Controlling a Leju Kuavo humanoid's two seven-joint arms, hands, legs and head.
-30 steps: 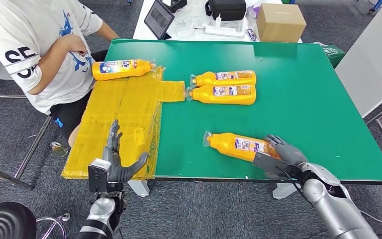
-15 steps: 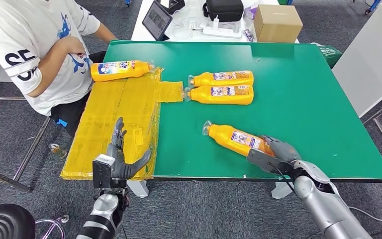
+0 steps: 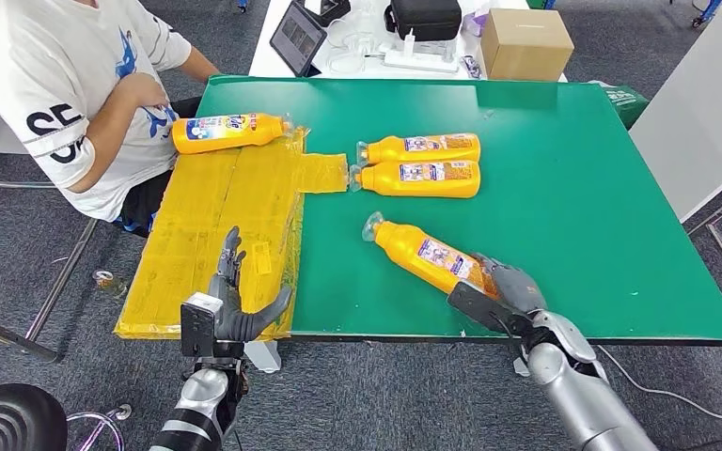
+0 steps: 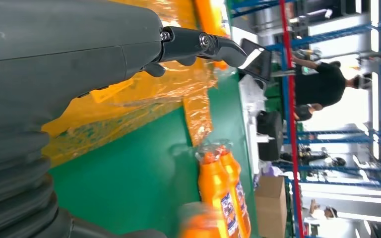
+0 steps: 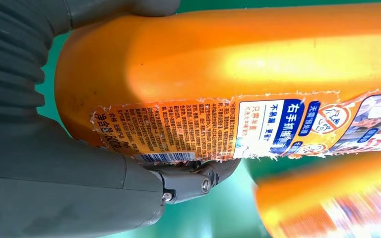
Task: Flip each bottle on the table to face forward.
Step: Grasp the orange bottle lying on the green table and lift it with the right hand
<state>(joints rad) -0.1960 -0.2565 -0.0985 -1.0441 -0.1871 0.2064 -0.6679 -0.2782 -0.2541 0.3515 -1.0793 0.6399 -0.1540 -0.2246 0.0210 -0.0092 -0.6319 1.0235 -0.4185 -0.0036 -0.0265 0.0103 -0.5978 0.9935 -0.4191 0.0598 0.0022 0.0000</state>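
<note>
On the green-topped table (image 3: 564, 216) we count four orange plastic bottles. Our right hand (image 3: 503, 291) grips the base of the nearest bottle (image 3: 423, 254), fingers wrapped around it; it lies on its side at an angle near the front edge. Two bottles, a rear one (image 3: 420, 147) and a front one (image 3: 416, 178), lie touching side by side at mid-table. The fourth bottle (image 3: 229, 132) rests on crinkled yellow plastic sheeting (image 3: 235, 216) beside a seated person in a white T-shirt (image 3: 75, 85). Our left hand (image 3: 230, 305) hovers with fingers spread, holding nothing. A brown cardboard box (image 3: 528, 42) sits on the white table beyond.
</note>
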